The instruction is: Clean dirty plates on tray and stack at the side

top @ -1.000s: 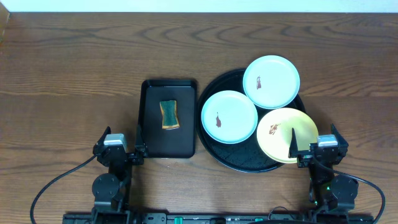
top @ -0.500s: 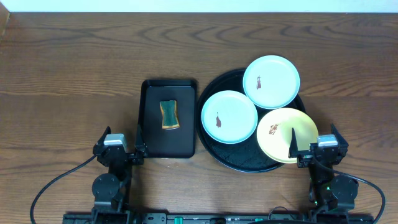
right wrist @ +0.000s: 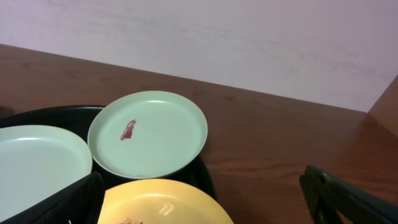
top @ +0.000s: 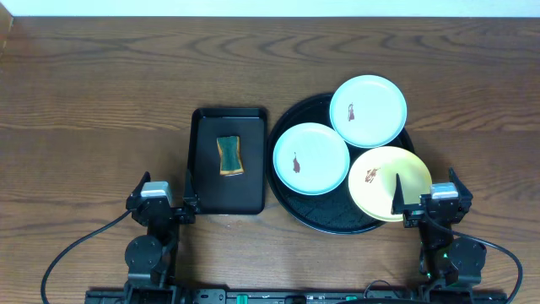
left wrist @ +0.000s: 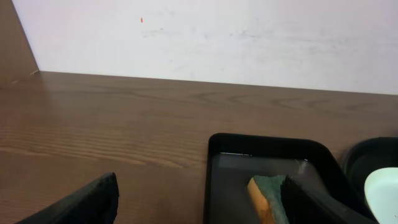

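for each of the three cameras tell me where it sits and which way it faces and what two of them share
Overhead: above the table, looking straight down at round tray, plates, rectangular tray, sponge; left gripper, right gripper at the near edge.
Left wrist: low on left gripper, facing the far wall over the rectangular tray; both fingers show.
Right wrist: low on right gripper, facing that wall over the plates; both fingers show.
Shared: overhead and left wrist both see the sponge.
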Available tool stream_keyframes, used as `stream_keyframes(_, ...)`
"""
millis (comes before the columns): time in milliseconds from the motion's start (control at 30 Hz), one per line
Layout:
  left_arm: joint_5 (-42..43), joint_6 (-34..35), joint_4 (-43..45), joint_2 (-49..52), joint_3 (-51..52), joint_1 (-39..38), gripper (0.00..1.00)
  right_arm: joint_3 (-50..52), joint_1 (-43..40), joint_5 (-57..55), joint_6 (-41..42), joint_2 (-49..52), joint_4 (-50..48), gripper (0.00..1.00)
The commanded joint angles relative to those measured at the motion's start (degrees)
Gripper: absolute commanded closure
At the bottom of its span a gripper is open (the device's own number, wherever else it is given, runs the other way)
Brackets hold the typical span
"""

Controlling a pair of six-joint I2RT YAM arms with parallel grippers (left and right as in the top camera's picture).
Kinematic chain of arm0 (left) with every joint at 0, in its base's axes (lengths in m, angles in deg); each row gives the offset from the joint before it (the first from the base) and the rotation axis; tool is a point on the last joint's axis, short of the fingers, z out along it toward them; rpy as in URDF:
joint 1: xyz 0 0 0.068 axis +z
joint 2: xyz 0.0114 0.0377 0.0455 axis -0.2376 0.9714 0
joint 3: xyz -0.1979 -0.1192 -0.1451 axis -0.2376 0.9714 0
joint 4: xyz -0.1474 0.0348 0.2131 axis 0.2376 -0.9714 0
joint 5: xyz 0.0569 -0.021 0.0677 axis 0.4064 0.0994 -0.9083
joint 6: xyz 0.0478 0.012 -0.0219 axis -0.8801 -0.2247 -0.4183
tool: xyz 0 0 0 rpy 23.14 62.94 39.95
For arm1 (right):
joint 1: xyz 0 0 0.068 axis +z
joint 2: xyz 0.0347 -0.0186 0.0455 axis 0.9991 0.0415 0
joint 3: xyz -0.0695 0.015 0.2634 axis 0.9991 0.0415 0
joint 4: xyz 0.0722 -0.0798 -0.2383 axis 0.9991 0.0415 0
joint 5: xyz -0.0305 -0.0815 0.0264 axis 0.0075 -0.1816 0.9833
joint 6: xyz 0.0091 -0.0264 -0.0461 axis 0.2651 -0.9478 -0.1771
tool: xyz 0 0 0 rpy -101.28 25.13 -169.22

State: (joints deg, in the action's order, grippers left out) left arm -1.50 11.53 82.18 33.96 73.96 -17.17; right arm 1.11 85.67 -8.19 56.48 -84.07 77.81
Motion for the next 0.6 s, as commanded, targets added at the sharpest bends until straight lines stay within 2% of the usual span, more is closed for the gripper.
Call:
stream_keyframes(0,-0.33,-0.76,-2.38,-0.39,1.03,0.09,0.16,0.07,0.46,-0.35,0.44,-0.02,0.26,0.01)
stream_keyframes(100,-0.33,-0.76,-2.38,-0.39,1.03,0.09,0.16,0.07,0.46,-0.09,0.81,-0.02,0.24,0.01)
stream_keyframes(200,-0.39,-0.92,-2.29,-0.39,1.03,0.09,0.16,0.07,0.46,3.67,7.04,-0.02,-0.39,0.01)
stream_keyframes(333,-1.49,-2.45,3.1,-0.39,0.96,0.13,0.16,-1.7,0.46,5.11,11.04,-0.02,0.02,0.01)
stream_keyframes(433,0.22,-0.85,3.93,-0.39,-1.2,0.13,0.16,-7.3,0.46,5.05,14.4,0.28,4.55,0.01)
stream_keyframes(567,3.67,3.17,-2.03,0.37,-8.68,0.13,0.16,-18.29,0.46,4.17,16.59,5.29,11.32,0.01)
